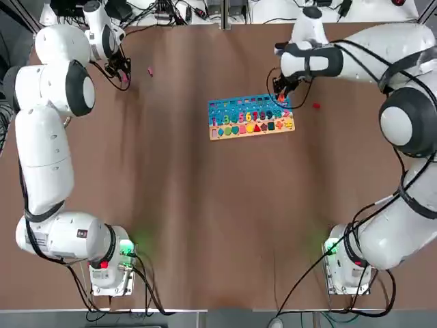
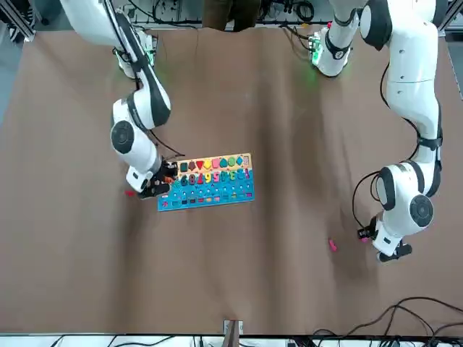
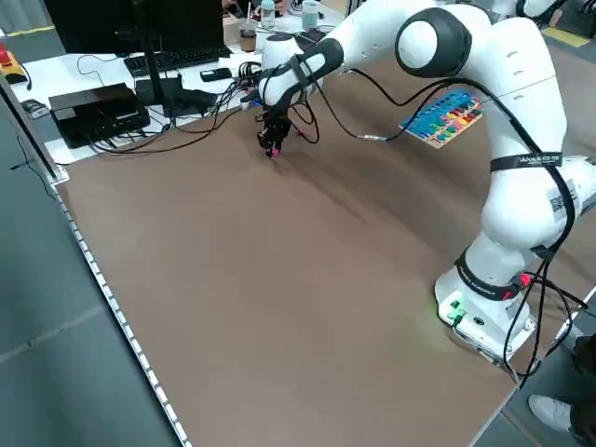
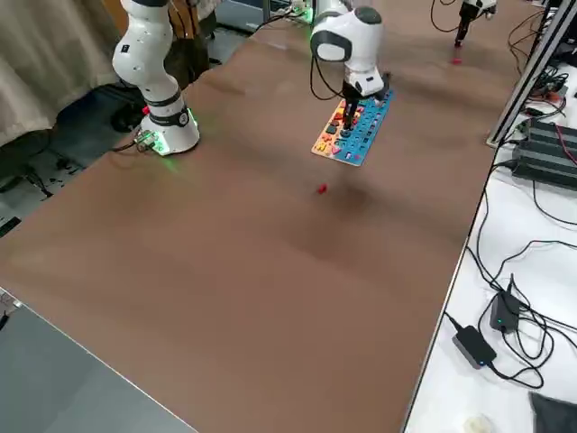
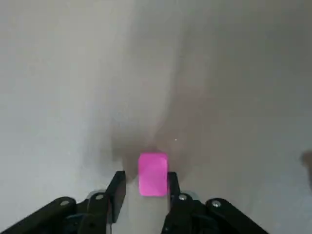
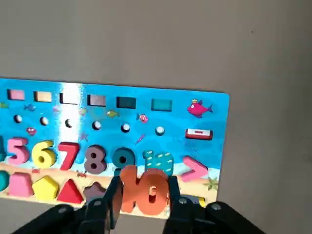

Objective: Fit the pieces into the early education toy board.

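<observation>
Near the middle of the counter's far edge, the early education toy board (image 1: 250, 117) is lying flat, its blue band toward that far edge and its pale wooden band toward the robot. Coloured numbers and shapes are sitting in rows across it.

The right gripper (image 1: 282, 98) is hovering over the board's right end, its jaws pinching the orange number-10 piece (image 6: 145, 190) upright between the fingers (image 6: 115, 194). From the right wrist view, the piece is hanging above the board near an empty ten-shaped recess, beside the purple 8 and blue 9.

A small red piece (image 1: 316, 106) is lying on the bare counter just right of the board, apart from it.

At the counter's far left corner, the left gripper (image 1: 123, 76) is pointing down with its jaws spread around a pink piece (image 5: 153, 174), one finger close on each side; whether they are touching it cannot be told. Another pink piece (image 1: 150, 70) is lying on the counter near that gripper, toward the board.
</observation>
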Robot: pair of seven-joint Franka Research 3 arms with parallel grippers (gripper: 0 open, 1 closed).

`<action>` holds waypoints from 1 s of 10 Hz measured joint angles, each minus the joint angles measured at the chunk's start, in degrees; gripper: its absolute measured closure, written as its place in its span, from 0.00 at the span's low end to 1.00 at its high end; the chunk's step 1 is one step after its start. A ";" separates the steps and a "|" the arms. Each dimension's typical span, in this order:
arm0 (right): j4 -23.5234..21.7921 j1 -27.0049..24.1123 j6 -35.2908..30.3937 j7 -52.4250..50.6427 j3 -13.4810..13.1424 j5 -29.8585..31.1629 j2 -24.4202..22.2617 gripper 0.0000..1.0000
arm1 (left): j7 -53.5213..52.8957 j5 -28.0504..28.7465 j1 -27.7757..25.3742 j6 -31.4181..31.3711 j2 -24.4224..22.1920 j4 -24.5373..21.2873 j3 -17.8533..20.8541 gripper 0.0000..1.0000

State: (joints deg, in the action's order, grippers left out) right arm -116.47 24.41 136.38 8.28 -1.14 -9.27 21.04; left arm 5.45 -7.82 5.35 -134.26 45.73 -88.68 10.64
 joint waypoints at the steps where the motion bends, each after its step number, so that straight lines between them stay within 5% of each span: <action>1: -1.58 0.20 3.09 0.84 -0.01 -0.07 0.58 0.58 | 0.00 0.00 0.00 -0.10 0.00 0.00 0.00 0.59; 10: -3.60 2.54 6.90 4.92 -0.67 -0.19 4.23 0.58 | 0.02 0.00 -0.03 -0.22 -0.01 0.01 0.03 0.74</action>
State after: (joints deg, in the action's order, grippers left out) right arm -120.07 26.95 143.28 13.20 -1.81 -9.46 25.27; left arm 5.47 -7.82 5.32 -134.48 45.71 -88.67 10.67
